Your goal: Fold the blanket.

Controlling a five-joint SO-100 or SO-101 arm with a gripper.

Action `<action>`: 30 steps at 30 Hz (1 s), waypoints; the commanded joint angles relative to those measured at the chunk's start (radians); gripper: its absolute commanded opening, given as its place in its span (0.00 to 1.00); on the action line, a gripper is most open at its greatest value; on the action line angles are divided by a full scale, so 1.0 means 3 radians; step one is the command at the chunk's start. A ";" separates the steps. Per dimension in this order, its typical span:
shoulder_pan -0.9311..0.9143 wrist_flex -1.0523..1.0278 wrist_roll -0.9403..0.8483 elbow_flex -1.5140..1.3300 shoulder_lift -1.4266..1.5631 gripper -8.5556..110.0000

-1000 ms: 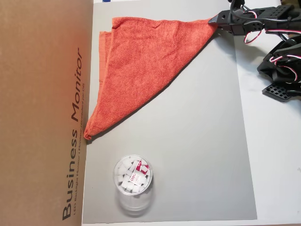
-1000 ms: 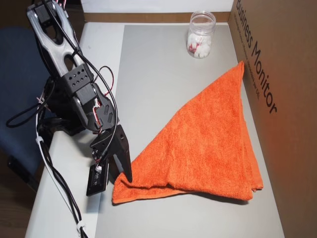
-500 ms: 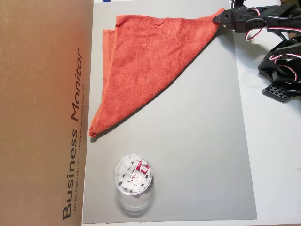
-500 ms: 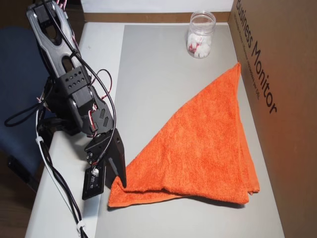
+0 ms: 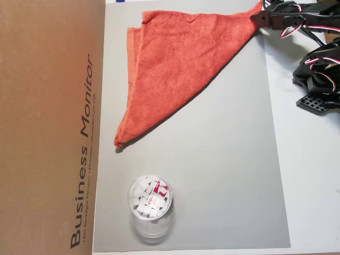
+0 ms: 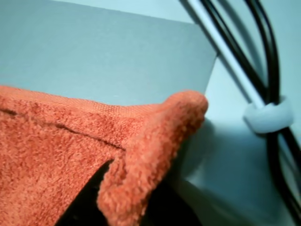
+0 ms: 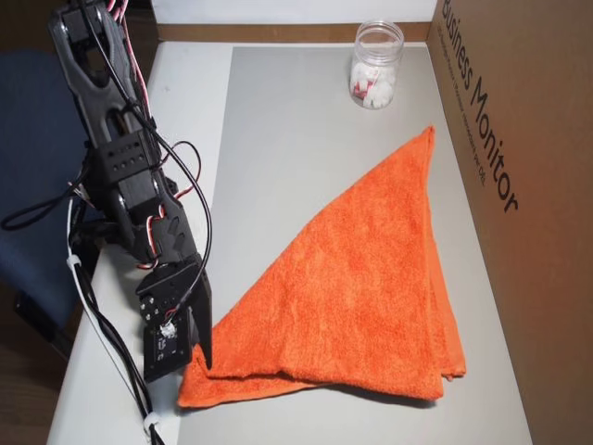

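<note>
the blanket [image 7: 352,297] lay folded into a triangle on the grey mat [image 7: 296,120], filling the lower right of an overhead view; in the other overhead view [image 5: 180,64] it spread across the upper middle, one tip reaching the top right. the gripper [image 7: 197,363] sat at the lower left corner of the cloth, its fingers closed on that corner. in the wrist view the pinched corner [image 6: 160,141] bunched up at centre. a clear jar [image 7: 375,65] of white pieces stood at the top, apart from the blanket, beside a cardboard box [image 7: 528,139].
</note>
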State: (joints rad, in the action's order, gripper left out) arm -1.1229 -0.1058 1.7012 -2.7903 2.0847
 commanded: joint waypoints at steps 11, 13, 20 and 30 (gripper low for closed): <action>-0.0312 0.0061 -0.0522 0.0205 0.0072 0.07; -0.0286 0.0046 -0.0511 0.0307 0.0072 0.07; -0.0251 0.0046 -0.0143 0.0603 0.0072 0.07; 0.0245 0.0061 0.0476 0.0977 0.0072 0.07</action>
State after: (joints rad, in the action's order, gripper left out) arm -1.0769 -0.1058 1.8162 -2.5663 2.0847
